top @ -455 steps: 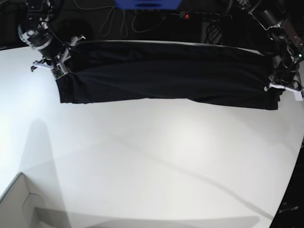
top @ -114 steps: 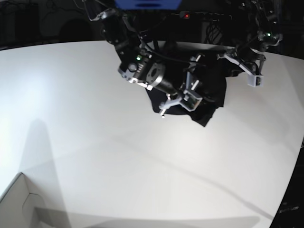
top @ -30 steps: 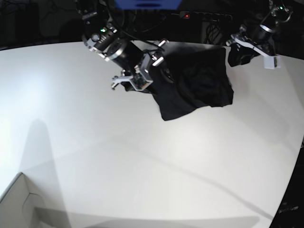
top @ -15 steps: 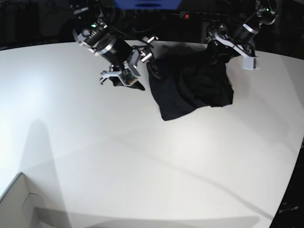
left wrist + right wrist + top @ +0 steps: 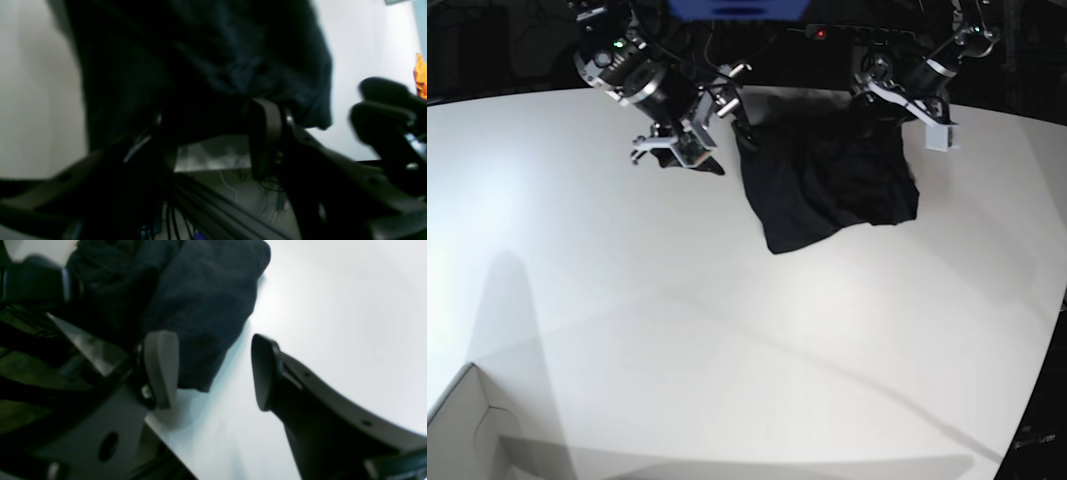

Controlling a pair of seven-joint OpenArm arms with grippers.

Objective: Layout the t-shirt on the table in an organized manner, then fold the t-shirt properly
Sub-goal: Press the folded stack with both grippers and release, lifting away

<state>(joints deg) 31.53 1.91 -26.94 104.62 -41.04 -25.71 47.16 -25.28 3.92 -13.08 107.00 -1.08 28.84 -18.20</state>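
Observation:
The black t-shirt (image 5: 837, 185) lies bunched in a heap on the white table (image 5: 727, 330), near its far edge. My left gripper (image 5: 897, 105) is at the heap's far right corner. In the left wrist view its jaws stand apart, and the t-shirt (image 5: 217, 50) fills the space just beyond the fingertips (image 5: 263, 133). My right gripper (image 5: 712, 145) hovers just left of the heap. It is open, with the t-shirt's edge and bare table (image 5: 333, 306) between its fingers (image 5: 160, 370), and the t-shirt (image 5: 200, 290) lies behind the left one.
A white box corner (image 5: 467, 430) pokes in at the near left. Cables and a blue object (image 5: 737, 8) sit beyond the table's far edge. An orange item (image 5: 420, 76) shows far right in the left wrist view.
My left gripper has swung left onto the heap's far corner, its jaws wider apart. My right gripper has drawn back and left, off the shirt. The heap has kept its shape.

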